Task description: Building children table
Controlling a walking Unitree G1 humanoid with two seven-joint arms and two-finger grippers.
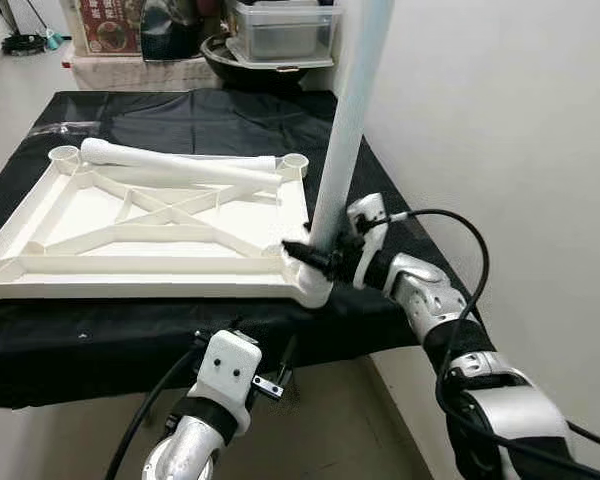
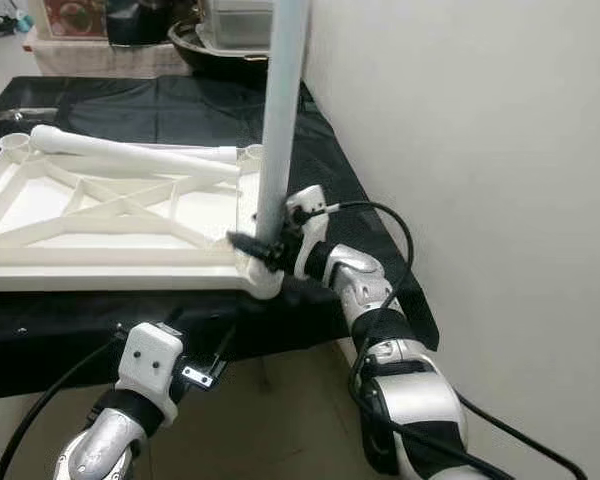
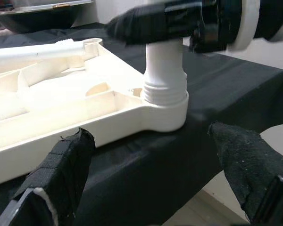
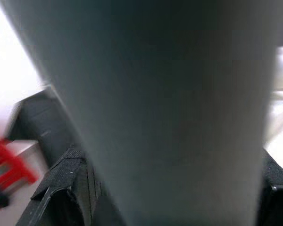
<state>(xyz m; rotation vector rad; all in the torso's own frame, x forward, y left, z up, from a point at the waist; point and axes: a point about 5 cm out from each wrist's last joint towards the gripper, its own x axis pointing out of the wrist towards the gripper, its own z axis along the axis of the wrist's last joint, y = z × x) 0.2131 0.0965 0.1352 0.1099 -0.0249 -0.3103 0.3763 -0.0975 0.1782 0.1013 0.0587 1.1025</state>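
- Black cloth [image 1: 130, 340] covers the work surface, with a pale wall to my right and boxes and a dark bowl [image 1: 242, 62] at the far end.
- On the cloth lies the tabletop [image 1: 140, 225], white plastic, underside up, ribs showing, with a round socket at each corner.
- One leg [image 1: 342, 150] stands upright in the near right socket [image 3: 166, 109]; its threaded collar sits just at the socket's rim, so I judge it is partly screwed in, not yet seated.
- My right gripper [image 1: 315, 255] is clenched round that leg low down, just above the socket.
- A second leg [image 1: 180, 165] lies loose across the far ribs of the tabletop.
- My left gripper [image 3: 155, 174] is spread and empty in front of the near edge, above table height, fingers [image 3: 61, 169] pointing forward, about level.
- Handling, as I judge it: hollow moulded plastic, light and stiff, smooth enough to slip under a twisting grip.
- Best hold is low on the leg, near the thread, where turning tilts it least.
- The tabletop looks light enough to slide on the cloth, so bracing the corner with my left would help.
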